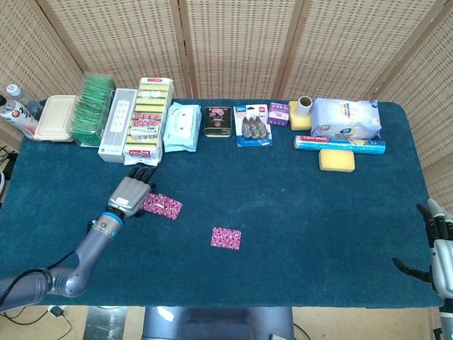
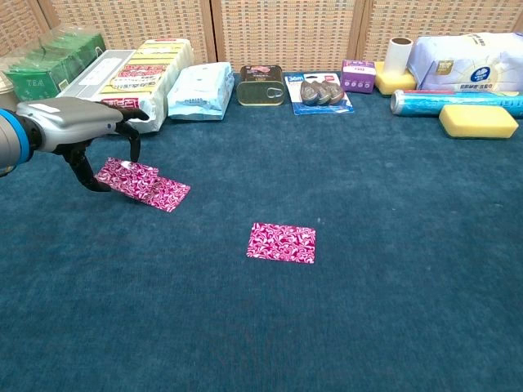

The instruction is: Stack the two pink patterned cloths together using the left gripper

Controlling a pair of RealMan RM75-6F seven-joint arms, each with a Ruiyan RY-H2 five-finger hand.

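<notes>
Holding one pink cloth by its near-left edge with my left hand, fingers pinched on the fabric; the rest of it trails onto the blue table. In the head view it looks like a single cloth, though I cannot tell whether another lies under it. A second pink cloth lies flat mid-table, well apart to the right. Stack not made, as I judge it. My right hand idles at the table's edge, fingers spread, holding nothing.
</notes>
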